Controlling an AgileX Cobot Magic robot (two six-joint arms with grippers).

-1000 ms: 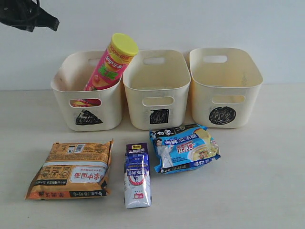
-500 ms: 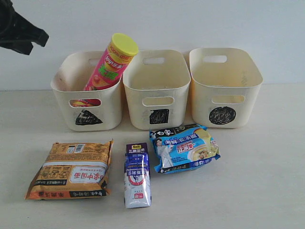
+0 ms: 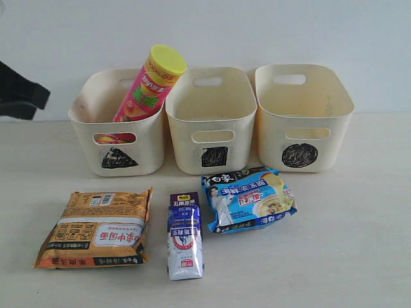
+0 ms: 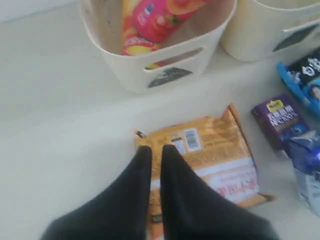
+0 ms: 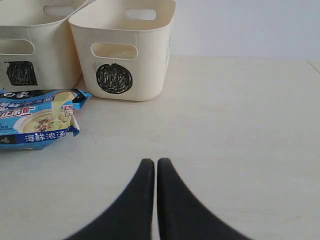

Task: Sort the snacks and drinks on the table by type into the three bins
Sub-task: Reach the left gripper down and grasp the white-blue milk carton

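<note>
A pink chip can (image 3: pixel 151 83) with a yellow lid leans in the triangle bin (image 3: pixel 87 138). The square bin (image 3: pixel 183 147) and circle bin (image 3: pixel 334 144) show nothing inside. In front lie the orange-brown noodle packet (image 3: pixel 96 229), the purple-white drink pouch (image 3: pixel 185 236) and the blue noodle packet (image 3: pixel 248 199). My left gripper (image 4: pixel 156 148) is shut and holds nothing, hanging above the orange-brown packet's (image 4: pixel 215 155) near edge. My right gripper (image 5: pixel 156 162) is shut over bare table, apart from the blue packet (image 5: pixel 35 117).
The left arm (image 3: pixel 19 93) shows as a dark shape at the exterior view's left edge, beside the triangle bin. A pale wall stands right behind the bins. Bare table (image 5: pixel 240 125) lies to the right of the circle bin (image 5: pixel 125 55).
The left arm has come down from the top left corner of the exterior view to the height of the bins. The packets, pouch and can have not moved.
</note>
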